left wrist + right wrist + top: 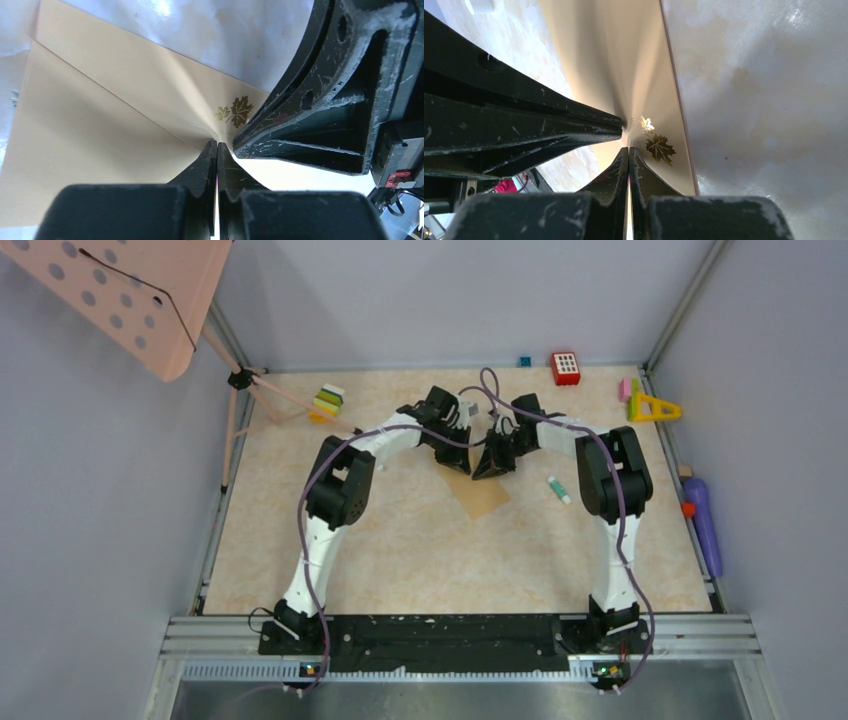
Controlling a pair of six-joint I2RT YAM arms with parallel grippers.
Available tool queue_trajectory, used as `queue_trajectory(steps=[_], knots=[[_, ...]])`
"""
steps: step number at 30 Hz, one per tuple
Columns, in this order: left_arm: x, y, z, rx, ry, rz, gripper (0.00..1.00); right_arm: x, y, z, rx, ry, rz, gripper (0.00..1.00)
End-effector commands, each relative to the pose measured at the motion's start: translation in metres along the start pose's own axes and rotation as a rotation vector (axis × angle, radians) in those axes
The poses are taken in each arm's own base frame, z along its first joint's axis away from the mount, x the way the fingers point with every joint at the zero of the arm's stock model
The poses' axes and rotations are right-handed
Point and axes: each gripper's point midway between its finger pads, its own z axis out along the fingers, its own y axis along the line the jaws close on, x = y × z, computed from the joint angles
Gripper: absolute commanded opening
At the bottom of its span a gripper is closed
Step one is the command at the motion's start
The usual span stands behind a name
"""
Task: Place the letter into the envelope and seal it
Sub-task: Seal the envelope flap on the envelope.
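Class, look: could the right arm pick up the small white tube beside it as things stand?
Probably not yet: the right pincer is shut on the envelope. The white tube lies uncovered nearby, so letting go first should free the way.

Both arms stretched far, elbows raised, forearms swinging inward to meet mid-scene. There's left hand [462, 462], tilted down and rightward, fingers [207, 165] pressed together, tips pinching envelope [100, 130]. And right hand [495, 465], tilted down and leftward, fingers [616, 167] fully closed, tips just beside left hand's tips. Wrists close together, hands forming V, tips low.
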Motion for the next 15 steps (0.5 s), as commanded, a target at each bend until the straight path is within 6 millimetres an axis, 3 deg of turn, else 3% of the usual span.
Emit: queue_trajectory(steps=[1,9,15], knots=[[-0.008,0.043,-0.002,-0.152,-0.034,-0.004,0.04,0.006,-0.022,0.004,0.122,0.006,-0.021,0.0],[-0.006,0.052,0.002,-0.186,-0.025,-0.008,0.04,0.005,-0.019,0.002,0.116,0.006,-0.023,0.0],[-0.001,0.052,0.005,-0.184,-0.01,-0.006,0.04,-0.005,-0.003,0.001,0.059,-0.024,-0.03,0.0]])
